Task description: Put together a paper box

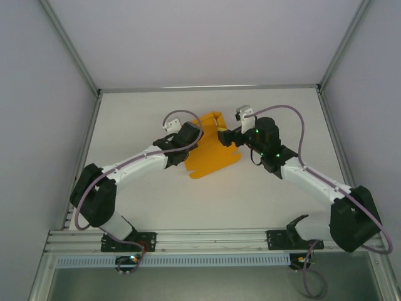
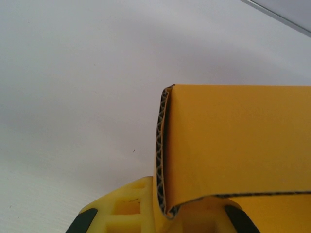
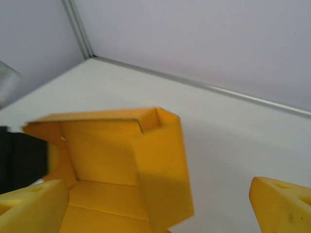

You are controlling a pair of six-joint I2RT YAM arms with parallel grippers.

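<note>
The left pincer point(image 2: 167, 214) clamps a folded wall of the paper box point(image 2: 233, 145), apparently anchoring it. The right pincer point(image 3: 155, 208) gapes empty, with the raised corner flap ahead between its fingers.

Overhead, close wrist views; common paper box point(image 1: 210, 160)

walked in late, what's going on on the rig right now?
Both arms are working on the paper box, an orange card sheet lying partly folded on the white table, with some walls already standing up. The left end effector is shut on a doubled-over edge of the card; the corrugated layers sit between its yellow fingers. The right end effector is open at the box's right side, jaws wide and gripping nothing. The box is not closed up yet.
</note>
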